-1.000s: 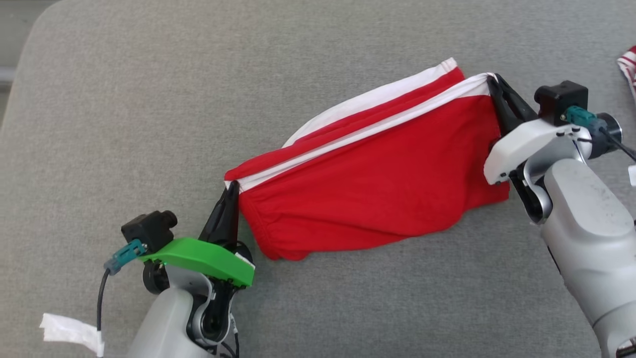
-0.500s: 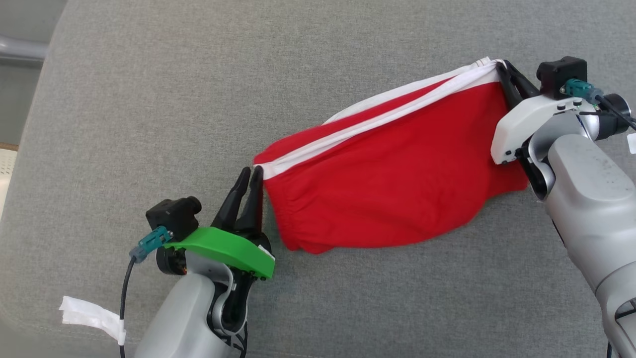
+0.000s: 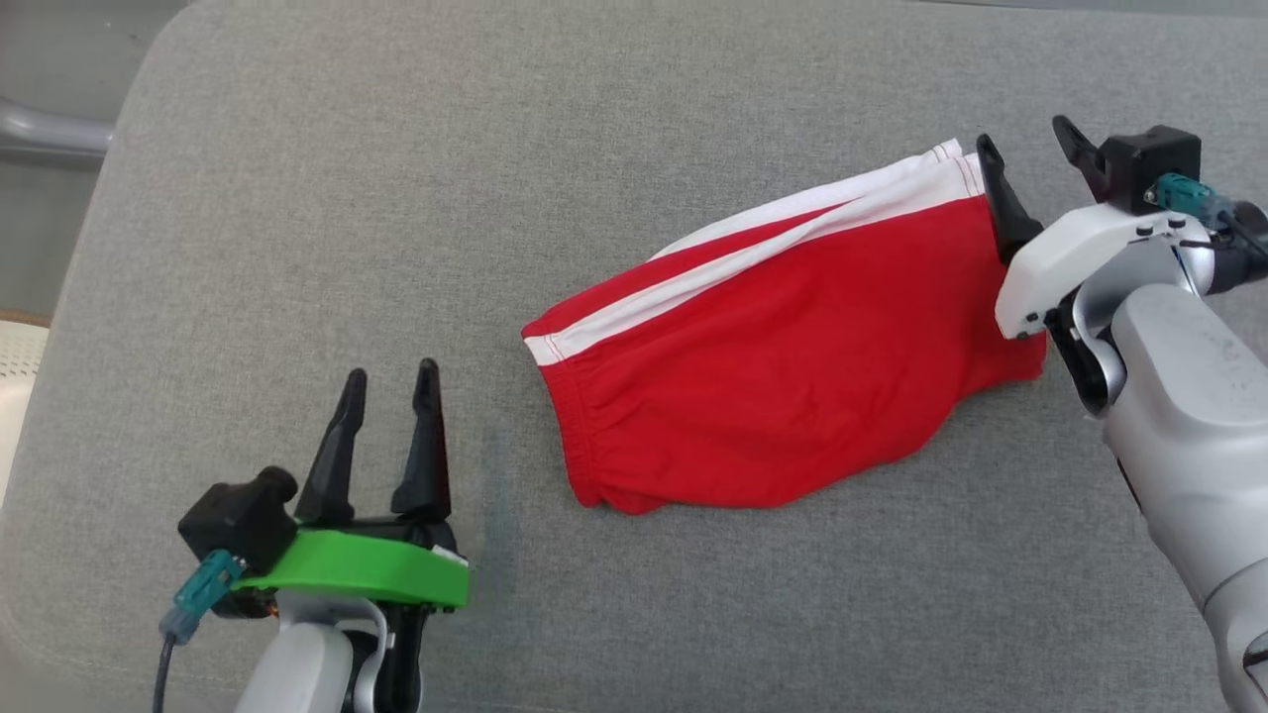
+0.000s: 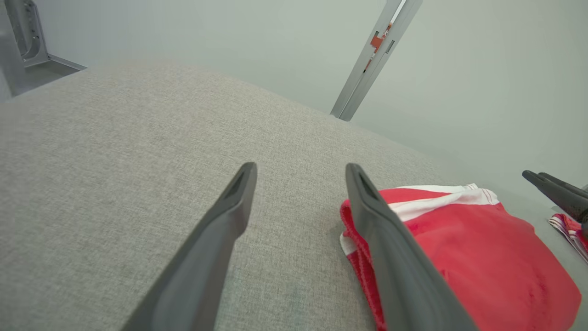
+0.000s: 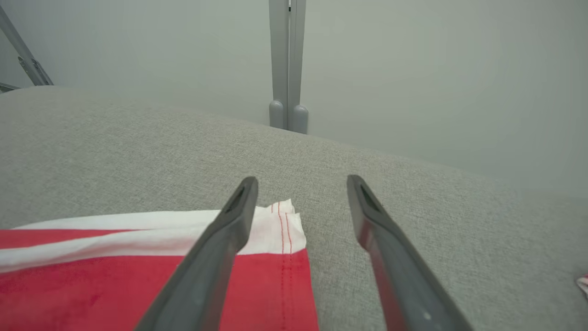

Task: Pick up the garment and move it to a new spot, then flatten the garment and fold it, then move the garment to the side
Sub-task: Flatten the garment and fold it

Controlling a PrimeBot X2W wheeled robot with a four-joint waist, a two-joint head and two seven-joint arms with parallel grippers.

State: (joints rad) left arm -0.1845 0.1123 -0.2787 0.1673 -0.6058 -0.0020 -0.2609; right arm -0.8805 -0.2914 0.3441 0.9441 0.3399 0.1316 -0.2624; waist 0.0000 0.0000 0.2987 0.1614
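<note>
Grey upholstered surface (image 3: 297,198), pale wall (image 5: 436,69) behind: the red garment (image 3: 773,376) lies loose right of centre, its white band (image 3: 892,193) toward upper right. Left gripper (image 3: 391,371), lower left, and right gripper (image 3: 1023,134), upper right, both gape wide, empty. Relocation looks done; flattening its rumpled lower edge seems next.
</note>
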